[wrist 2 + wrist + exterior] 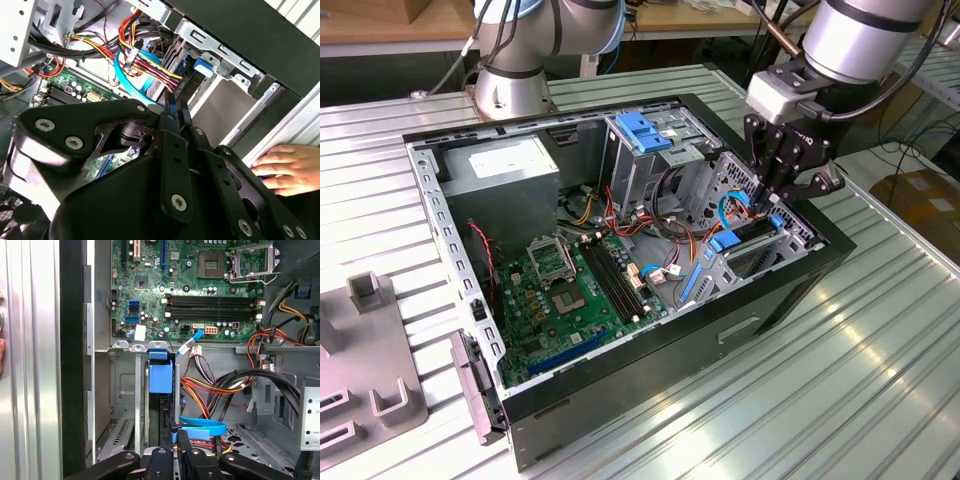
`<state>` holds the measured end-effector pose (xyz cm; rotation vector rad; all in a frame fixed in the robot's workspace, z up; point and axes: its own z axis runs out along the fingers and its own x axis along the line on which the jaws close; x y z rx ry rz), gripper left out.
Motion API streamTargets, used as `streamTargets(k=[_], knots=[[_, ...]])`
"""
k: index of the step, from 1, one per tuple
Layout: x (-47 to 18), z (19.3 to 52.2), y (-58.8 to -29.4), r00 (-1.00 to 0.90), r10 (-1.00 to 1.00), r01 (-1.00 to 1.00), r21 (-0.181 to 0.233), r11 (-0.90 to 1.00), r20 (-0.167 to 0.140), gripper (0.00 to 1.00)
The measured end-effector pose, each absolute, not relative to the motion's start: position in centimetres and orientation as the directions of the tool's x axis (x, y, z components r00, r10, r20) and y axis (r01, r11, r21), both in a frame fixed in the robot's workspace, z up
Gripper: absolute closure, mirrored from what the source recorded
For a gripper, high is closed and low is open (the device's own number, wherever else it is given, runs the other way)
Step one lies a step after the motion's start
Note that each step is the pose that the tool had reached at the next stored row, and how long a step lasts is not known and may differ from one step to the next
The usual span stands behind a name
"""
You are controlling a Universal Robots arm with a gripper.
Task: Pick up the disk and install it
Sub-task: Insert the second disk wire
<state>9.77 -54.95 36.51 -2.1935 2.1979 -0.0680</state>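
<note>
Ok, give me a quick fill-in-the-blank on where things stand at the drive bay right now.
1. The disk stands on edge in the bay at the exterior view's ____ end of the case.
2. The gripper hangs directly ____ the disk.
3. The disk's side rails are ____.
4. In the second wrist view, a person's hand rests on the ____ outside the case.
Missing words: right; above; blue; table.

Computer case (650, 330) on ribbed table (840, 400)
</note>
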Motion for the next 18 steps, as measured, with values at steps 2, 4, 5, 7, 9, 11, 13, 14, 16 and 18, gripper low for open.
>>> streamTargets(k=[2,4,5,7,9,11,13,14,16,18], knots=[[9.8,36.2,-55.0,-0.002,-1.0,-0.998,-0.057,0.002,0.006,0.84],[9.7,36.1,-55.0,-0.002,-1.0,-0.998,-0.058,0.002,0.006,0.84],[9.7,36.0,-55.0,-0.002,-1.0,-0.998,-0.058,0.002,0.006,0.84],[9.7,36.0,-55.2,-0.003,-1.0,-0.998,-0.061,0.002,0.005,0.84],[9.6,36.0,-55.4,-0.003,-1.0,-0.998,-0.063,0.002,0.005,0.84],[9.4,35.9,-55.6,-0.003,-1.0,-0.998,-0.065,0.002,0.002,0.84],[9.3,35.9,-55.8,-0.003,-1.0,-0.998,-0.068,0.003,-0.008,0.84],[9.3,35.9,-55.9,-0.002,-1.0,-0.998,-0.068,0.003,-0.013,0.84],[9.2,35.9,-56.3,-0.003,-1.0,-0.998,-0.069,0.004,-0.021,0.84],[9.2,35.9,-56.4,-0.003,-0.999,-0.998,-0.069,0.005,-0.035,0.84]])
